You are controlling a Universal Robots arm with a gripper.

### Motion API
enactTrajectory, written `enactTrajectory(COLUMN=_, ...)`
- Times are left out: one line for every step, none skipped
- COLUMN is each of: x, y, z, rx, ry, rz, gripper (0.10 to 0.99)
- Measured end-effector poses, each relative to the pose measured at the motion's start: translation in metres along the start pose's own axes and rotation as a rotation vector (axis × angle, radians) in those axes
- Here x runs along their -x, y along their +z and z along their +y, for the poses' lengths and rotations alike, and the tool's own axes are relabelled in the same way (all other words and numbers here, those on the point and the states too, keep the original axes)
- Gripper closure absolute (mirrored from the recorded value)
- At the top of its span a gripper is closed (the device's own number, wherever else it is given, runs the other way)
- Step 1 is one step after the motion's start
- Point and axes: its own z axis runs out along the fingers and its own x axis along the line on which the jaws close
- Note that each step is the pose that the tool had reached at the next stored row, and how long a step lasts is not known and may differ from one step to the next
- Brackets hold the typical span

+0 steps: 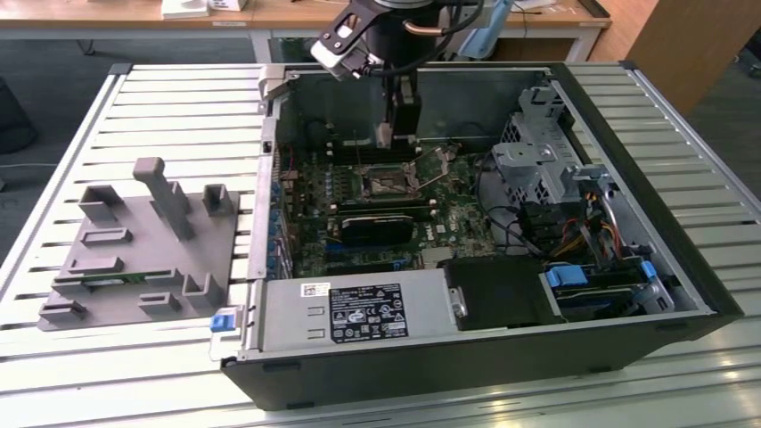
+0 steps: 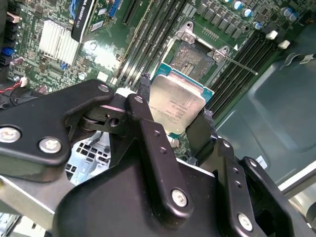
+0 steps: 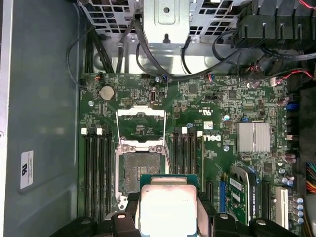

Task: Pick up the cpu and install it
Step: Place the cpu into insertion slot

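Observation:
The cpu, a flat square chip with a shiny silver top and a thin blue-green rim, is clamped by its edges between my black fingers. My gripper is shut on it and hangs inside the open computer case, above the motherboard. The open cpu socket, its metal frame flipped up, lies just beyond the held cpu in both wrist views. In the exterior view my gripper hovers a little above and behind the socket.
Memory slots flank the socket on both sides. A silver heatsink and an expansion card sit nearby. The drive cage, cables and power supply crowd the case. A grey parts fixture stands at the exterior view's left.

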Motion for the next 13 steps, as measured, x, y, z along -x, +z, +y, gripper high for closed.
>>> enactTrajectory(x=0.0000, y=0.0007, z=0.0000, rx=0.000, ry=0.000, rz=0.0001, gripper=0.545)
enactTrajectory(x=0.0000, y=0.0013, z=-0.0001, rx=0.000, ry=0.000, rz=0.0000, gripper=0.545)
enactTrajectory(x=0.0000, y=0.0020, z=-0.0001, rx=0.000, ry=0.000, rz=0.0000, gripper=0.545)
enactTrajectory(x=0.0000, y=0.0025, z=-0.0001, rx=0.000, ry=0.000, rz=-0.0001, gripper=0.545)
enactTrajectory(x=-0.0001, y=0.0032, z=-0.0001, rx=0.000, ry=0.000, rz=0.0000, gripper=0.545)
enactTrajectory(x=-0.0001, y=0.0038, z=-0.0002, rx=0.000, ry=0.000, rz=0.0000, gripper=0.545)
enactTrajectory(x=-0.0001, y=0.0046, z=-0.0002, rx=0.000, ry=0.000, rz=0.0000, gripper=0.545)
enactTrajectory(x=-0.0001, y=0.0052, z=-0.0002, rx=0.000, ry=0.000, rz=0.0000, gripper=0.545)
enactTrajectory(x=-0.0001, y=0.0058, z=-0.0003, rx=0.000, ry=0.000, rz=0.0000, gripper=0.545)
enactTrajectory(x=-0.0001, y=0.0064, z=-0.0003, rx=0.000, ry=0.000, rz=0.0000, gripper=0.545)
enactTrajectory(x=-0.0001, y=0.0070, z=-0.0003, rx=0.000, ry=0.000, rz=0.0000, gripper=0.545)
enactTrajectory(x=-0.0001, y=0.0076, z=-0.0004, rx=0.000, ry=0.000, rz=0.0000, gripper=0.545)
enactTrajectory(x=-0.0001, y=0.0082, z=-0.0004, rx=0.000, ry=0.000, rz=0.0000, gripper=0.545)
